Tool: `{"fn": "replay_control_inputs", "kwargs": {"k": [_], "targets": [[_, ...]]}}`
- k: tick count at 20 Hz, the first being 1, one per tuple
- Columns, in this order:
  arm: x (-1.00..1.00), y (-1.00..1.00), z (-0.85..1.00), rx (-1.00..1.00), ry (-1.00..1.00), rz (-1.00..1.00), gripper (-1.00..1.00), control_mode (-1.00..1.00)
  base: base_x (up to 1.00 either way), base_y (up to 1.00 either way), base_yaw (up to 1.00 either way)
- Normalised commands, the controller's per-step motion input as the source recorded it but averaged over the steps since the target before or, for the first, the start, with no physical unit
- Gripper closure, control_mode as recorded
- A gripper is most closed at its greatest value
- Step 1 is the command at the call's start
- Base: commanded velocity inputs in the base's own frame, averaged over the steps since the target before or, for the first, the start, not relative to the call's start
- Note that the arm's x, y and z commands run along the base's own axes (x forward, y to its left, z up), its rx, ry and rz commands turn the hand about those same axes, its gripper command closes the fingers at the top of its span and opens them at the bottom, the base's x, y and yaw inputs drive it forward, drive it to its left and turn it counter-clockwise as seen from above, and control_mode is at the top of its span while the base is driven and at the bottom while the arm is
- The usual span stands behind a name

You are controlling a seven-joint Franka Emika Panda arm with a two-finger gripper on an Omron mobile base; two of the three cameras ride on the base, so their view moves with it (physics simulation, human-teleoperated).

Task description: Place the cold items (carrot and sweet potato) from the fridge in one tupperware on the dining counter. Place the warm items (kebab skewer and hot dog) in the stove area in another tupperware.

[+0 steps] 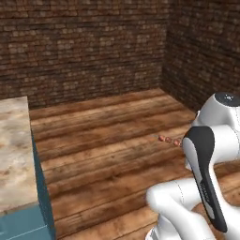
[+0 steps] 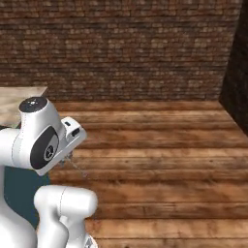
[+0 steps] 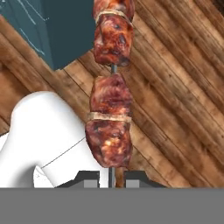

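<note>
Charred red-brown meat chunks strung on a thin stick mark the kebab skewer, which stands up from between the two dark tips of the gripper in the hand view; the jaws are pinched nearly together on the bare end of the stick, so the skewer is held and carried in the air. In the left base view a few small reddish pieces stick out beside the arm's dark wrist link, above the plank floor. Below the skewer in the hand view lie wooden boards and a corner of the teal base. The beige marbled table stands at the left edge of the left base view, well apart from the skewer, with a brick wall behind. Judging by this, one warm item has been picked up and is in transit, with no tub, stove or fridge shown around it. Putting the skewer into a tub is still to do, and whether the hot dog, carrot or sweet potato are already packed cannot be told from these pictures.
</note>
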Motion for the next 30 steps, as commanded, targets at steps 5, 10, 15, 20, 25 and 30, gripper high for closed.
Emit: {"fn": "replay_control_inputs", "kwargs": {"k": [5,10,15,20,25,30], "targets": [[0.0,0.0,0.0,0.0,0.0,0.0,1.0,1.0,1.0,-0.28,0.43],[0.0,0.0,0.0,0.0,0.0,0.0,1.0,1.0,1.0,-0.72,0.21],[0.0,0.0,0.0,0.0,0.0,0.0,1.0,1.0,0.99,-0.63,0.2],[0.0,0.0,0.0,0.0,0.0,0.0,1.0,1.0,1.0,-0.06,0.23],[0.0,0.0,0.0,0.0,0.0,0.0,1.0,1.0,1.0,-0.02,0.33],[0.0,0.0,0.0,0.0,0.0,0.0,1.0,1.0,1.0,-0.18,0.64]]}}
